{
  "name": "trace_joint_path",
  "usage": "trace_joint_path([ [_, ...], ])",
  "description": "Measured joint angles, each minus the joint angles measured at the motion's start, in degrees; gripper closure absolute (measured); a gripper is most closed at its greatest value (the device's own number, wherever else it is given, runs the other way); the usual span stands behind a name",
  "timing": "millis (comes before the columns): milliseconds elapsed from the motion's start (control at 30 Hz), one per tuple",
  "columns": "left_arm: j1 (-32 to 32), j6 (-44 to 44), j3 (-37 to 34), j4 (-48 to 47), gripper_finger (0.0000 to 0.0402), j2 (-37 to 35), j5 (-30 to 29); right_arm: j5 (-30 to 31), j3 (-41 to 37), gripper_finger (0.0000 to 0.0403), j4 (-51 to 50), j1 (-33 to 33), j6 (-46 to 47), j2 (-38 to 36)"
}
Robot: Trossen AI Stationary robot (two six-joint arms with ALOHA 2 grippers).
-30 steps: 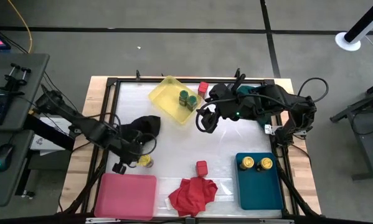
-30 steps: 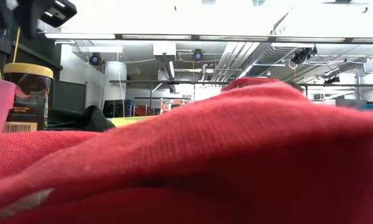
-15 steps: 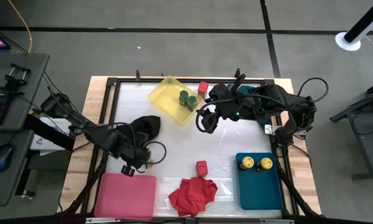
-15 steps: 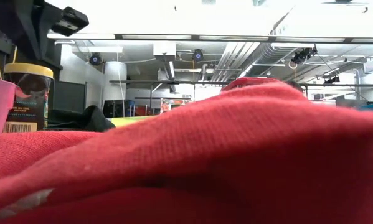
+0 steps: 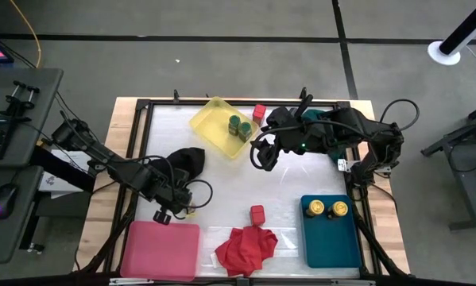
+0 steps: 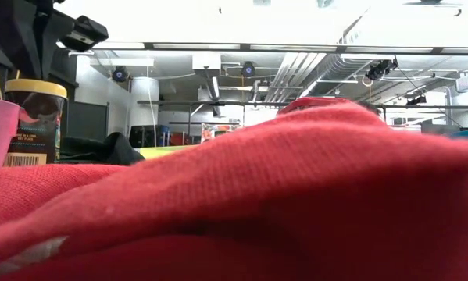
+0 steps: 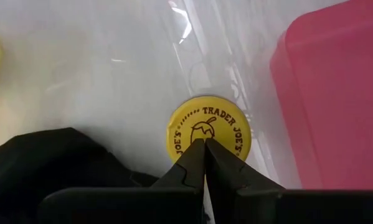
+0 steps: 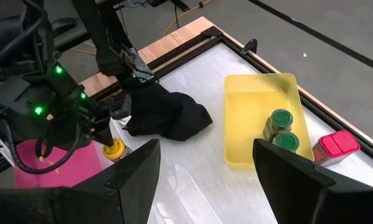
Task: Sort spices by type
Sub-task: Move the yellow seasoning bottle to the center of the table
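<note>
Yellow jar lid [image 7: 209, 134] — seemingly "TRADER JOE'S".

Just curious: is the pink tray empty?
Empty, as far as visible: the pink tray shows only bare pink surface from above.

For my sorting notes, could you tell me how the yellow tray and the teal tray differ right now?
The yellow tray lies askew near the table's far edge and holds two green-lidded jars; the teal tray lies square at the near right corner and holds two yellow-lidded jars. Both hold a matching pair.
</note>
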Motion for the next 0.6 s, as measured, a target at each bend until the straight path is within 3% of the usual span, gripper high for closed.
trace_joint_path([
  [600,2.96,3.71,-0.95,8.35,0.0401,1.86,-1.70,0.04,0.00,0.0150,0.00,0.00,0.22,0.00],
])
